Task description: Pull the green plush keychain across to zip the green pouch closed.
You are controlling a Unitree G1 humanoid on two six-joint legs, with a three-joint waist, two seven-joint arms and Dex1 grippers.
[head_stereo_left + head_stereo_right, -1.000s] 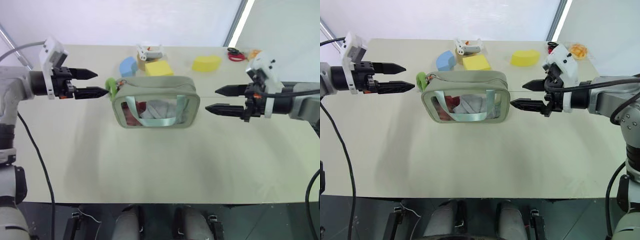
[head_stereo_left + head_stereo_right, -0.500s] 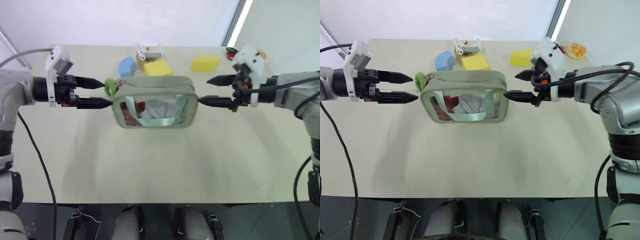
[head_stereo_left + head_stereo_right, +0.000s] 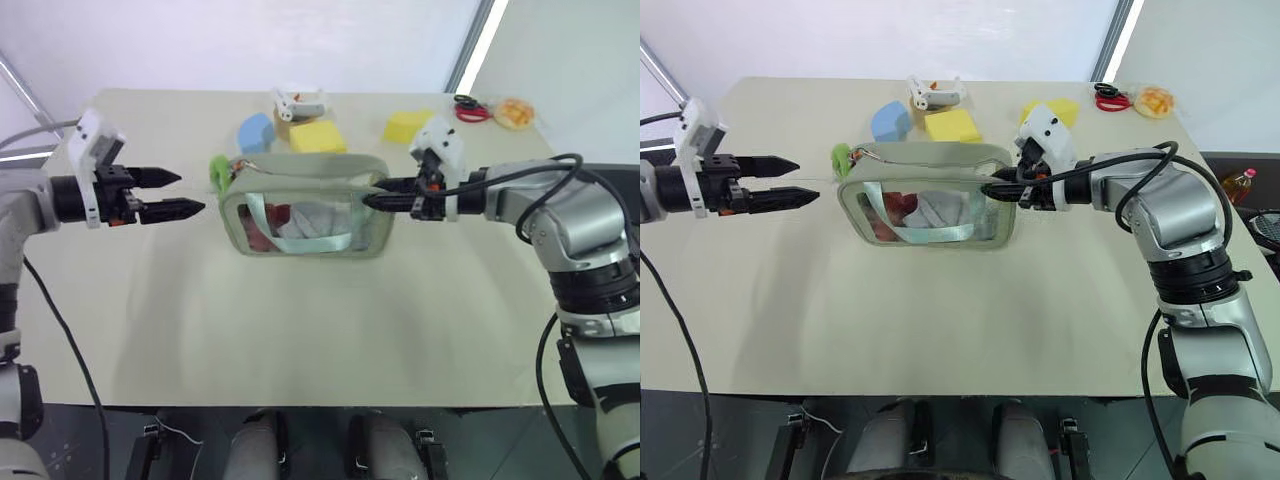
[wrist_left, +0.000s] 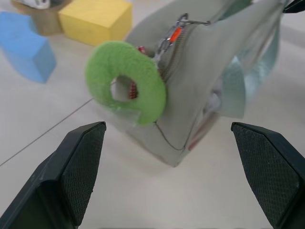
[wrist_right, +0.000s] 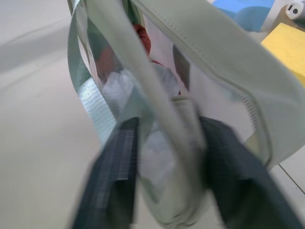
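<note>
Head views: green pouch (image 3: 307,205) stands upright mid-table, toward the far edge, window facing the robot. Green plush keychain (image 3: 219,171) hangs off its top corner on the robot's left side, so the zip looks open along the top. Right gripper (image 3: 372,201) is pinched on the pouch's right end at the upper rim. Left gripper (image 3: 187,193) hovers just off the keychain, fingers wide, not touching. Blue foam block (image 3: 256,131), yellow foam block (image 3: 318,137) and a second yellow block (image 3: 409,125) sit behind, near the far edge; clear of the work.

Left wrist view: keychain (image 4: 126,88) sits between the two spread fingertips (image 4: 83,164) but further ahead of them, ring face-on, clipped to the zipper pull at the pouch corner. Nothing gripped.

Right wrist view: both fingers (image 5: 116,171) clamp a fold of pouch (image 5: 214,76) wall at its end; the grip looks solid.

Step in hand, as I read it: left grabs the charm. Advance the left until the ring is well between the pads, close on the fuzzy body near the clip, not the edge. Then pull along the zipper line toward the right gripper, staying level with the top seam. Right holds firm as the anchor; if the pouch drags or tips, the zip will jam.
</note>
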